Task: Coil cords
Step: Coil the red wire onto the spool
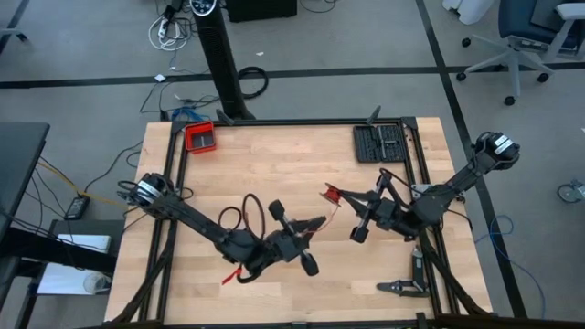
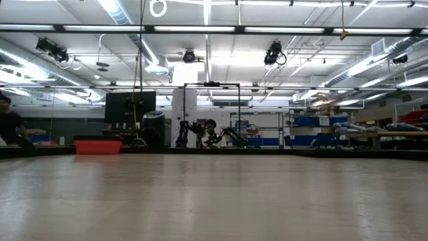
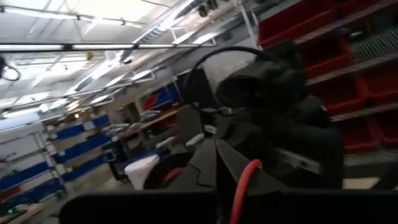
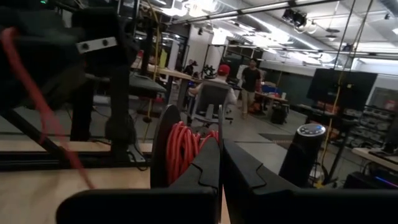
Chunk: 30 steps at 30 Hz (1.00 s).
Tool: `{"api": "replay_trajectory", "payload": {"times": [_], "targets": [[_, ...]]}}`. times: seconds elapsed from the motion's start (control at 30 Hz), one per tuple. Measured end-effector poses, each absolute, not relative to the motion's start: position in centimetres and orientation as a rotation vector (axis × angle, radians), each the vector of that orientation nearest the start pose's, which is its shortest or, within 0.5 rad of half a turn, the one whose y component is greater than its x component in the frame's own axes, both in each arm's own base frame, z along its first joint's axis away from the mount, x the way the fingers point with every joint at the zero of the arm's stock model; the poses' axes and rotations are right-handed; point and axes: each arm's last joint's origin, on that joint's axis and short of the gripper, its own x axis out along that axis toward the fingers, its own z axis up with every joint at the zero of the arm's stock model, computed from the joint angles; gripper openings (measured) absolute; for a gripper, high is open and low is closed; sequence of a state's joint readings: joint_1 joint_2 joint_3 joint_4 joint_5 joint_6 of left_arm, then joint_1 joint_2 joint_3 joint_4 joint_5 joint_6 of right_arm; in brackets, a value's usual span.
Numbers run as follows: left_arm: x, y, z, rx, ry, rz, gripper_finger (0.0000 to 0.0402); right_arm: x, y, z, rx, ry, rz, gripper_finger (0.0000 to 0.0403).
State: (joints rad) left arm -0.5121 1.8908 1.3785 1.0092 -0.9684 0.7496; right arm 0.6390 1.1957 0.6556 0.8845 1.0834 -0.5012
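Note:
The red cord shows as a small wound bundle (image 1: 330, 194) (image 4: 186, 148) at the tip of my right gripper (image 1: 335, 196), which is shut above the table's middle. From the bundle a thin strand (image 1: 324, 216) runs to my left gripper (image 1: 317, 224), shut on it a little nearer the front edge. Both grippers point at each other, lifted off the table. Another red bit (image 1: 233, 272) shows under my left arm. In the right wrist view the strand (image 4: 37, 106) crosses toward the left arm. Neither gripper shows in the low view. My left gripper pinches a single strand of the red cord (image 3: 244, 182) between its two shut fingers; the strand shows well back from the fingertips and curves up. The fingers come nearly level from the table's left. The strand is clear of the table. My right gripper has the wound red bundle (image 4: 184, 153) against the outer side of one shut finger (image 4: 205, 168), with a dark round edge (image 4: 160, 144) beside it. Whether the loops go around the finger cannot be told. The fingers come about level from the table's right; the bundle is lifted clear.
A red tray (image 1: 200, 137) stands at the far left corner and a black tool case (image 1: 379, 143) at the far right. A dark tool (image 1: 402, 286) lies near the front right. A black cable loop (image 1: 249, 208) arches over my left arm.

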Motion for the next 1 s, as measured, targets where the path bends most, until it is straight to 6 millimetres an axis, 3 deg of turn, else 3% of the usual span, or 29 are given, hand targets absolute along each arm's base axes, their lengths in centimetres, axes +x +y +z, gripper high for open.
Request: {"api": "replay_trajectory", "payload": {"times": [0.33,0.57,0.8,1.0], "targets": [[39.0,-18.6,30.9,0.433,-0.126,0.315,0.0,21.2,11.7,30.2,-0.23,-0.106,-0.511,0.0004],[39.6,-18.1,29.8,0.467,-0.048,0.252,0.0,21.2,11.6,30.2,-0.23,-0.105,-0.515,0.0004],[40.1,-17.3,28.7,0.479,0.058,0.249,0.0,21.2,11.6,30.2,-0.229,-0.107,-0.515,0.0004],[40.3,-15.6,27.1,0.455,0.219,0.378,0.0,20.9,11.6,30.6,-0.22,-0.12,-0.505,0.0004]]}}
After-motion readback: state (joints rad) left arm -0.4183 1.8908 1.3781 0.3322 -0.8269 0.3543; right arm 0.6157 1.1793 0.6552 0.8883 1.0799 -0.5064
